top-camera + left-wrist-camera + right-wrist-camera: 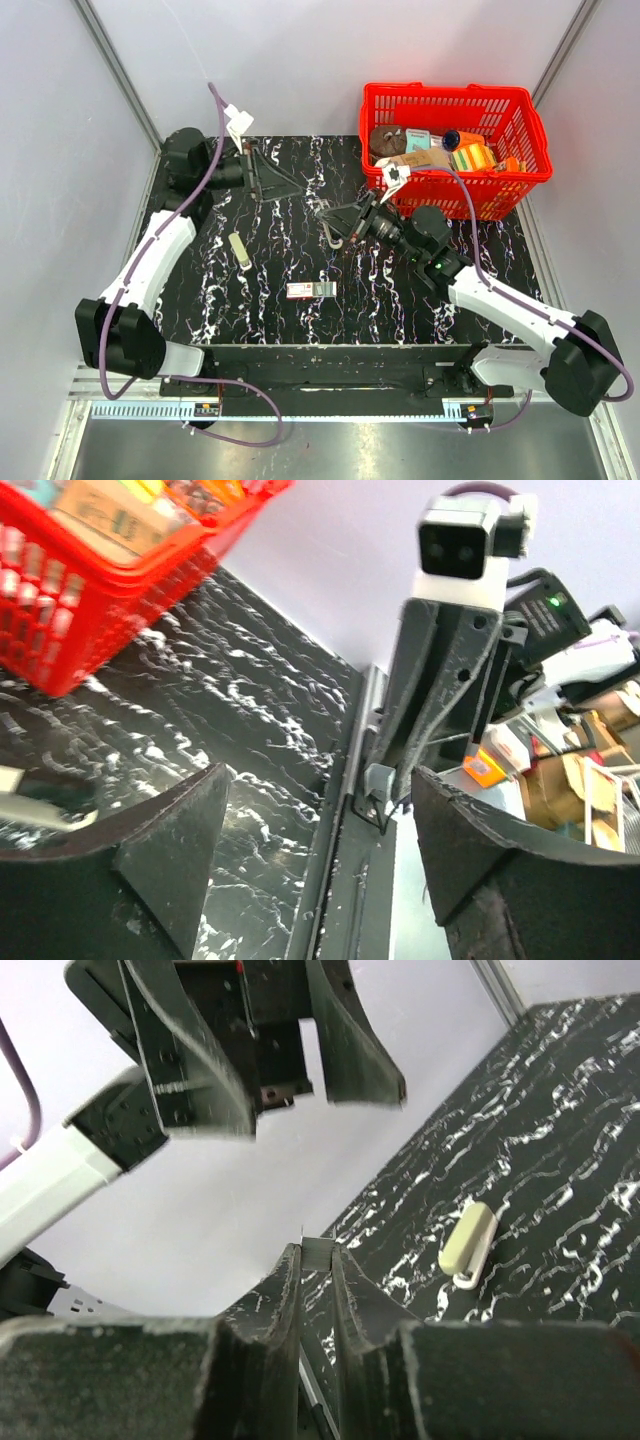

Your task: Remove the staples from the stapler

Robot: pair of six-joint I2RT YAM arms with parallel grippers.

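My right gripper [333, 226] hangs over the middle of the black marbled table. In the right wrist view it [318, 1258] is shut on a small silver strip [318, 1252] that looks like staples. A slim silver-and-black piece, apparently the stapler [327, 238], shows just at and under these fingertips. Most of it is hidden by the gripper, and only its ends show in the top view. My left gripper [283, 188] is open and empty at the back left, its jaws wide apart in the left wrist view [318, 810].
A small red-and-white box [309, 290] lies on the table in front of the right gripper. A small cream oblong object [237, 247] lies to the left and also shows in the right wrist view [468, 1245]. A red basket [455, 95] of items stands at the back right.
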